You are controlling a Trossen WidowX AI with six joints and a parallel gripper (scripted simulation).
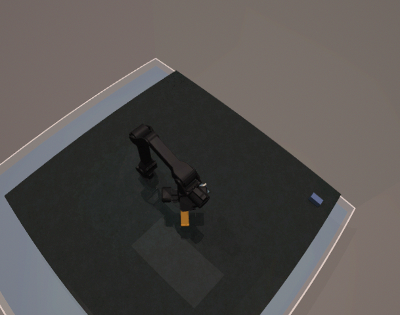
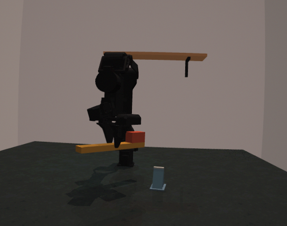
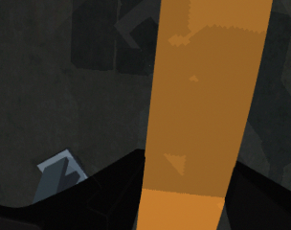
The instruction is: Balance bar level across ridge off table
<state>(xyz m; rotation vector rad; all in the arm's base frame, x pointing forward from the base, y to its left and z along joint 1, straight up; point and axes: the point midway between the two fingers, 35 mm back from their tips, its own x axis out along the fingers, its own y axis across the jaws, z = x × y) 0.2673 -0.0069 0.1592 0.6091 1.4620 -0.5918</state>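
An orange bar (image 1: 184, 218) (image 2: 94, 148) (image 3: 198, 110) hangs in the air, with a red block (image 2: 135, 137) on its right end in the exterior view. My gripper (image 2: 113, 145) is shut on the bar between its middle and the red block. The bar's left end looks slightly lower there. The ridge, a narrow blue-grey stand (image 2: 158, 178) (image 3: 51, 179) with a pale top edge and a flat base, stands on the table to the right of the bar and lower than it. In the top view the arm mostly hides the ridge, and the red block is hidden.
A small blue block (image 1: 316, 199) lies near the table's right corner in the top view. A wooden shelf (image 2: 168, 55) with a black bracket (image 2: 186, 69) is on the back wall. A paler rectangle (image 1: 179, 262) shows on the dark table (image 1: 247, 163).
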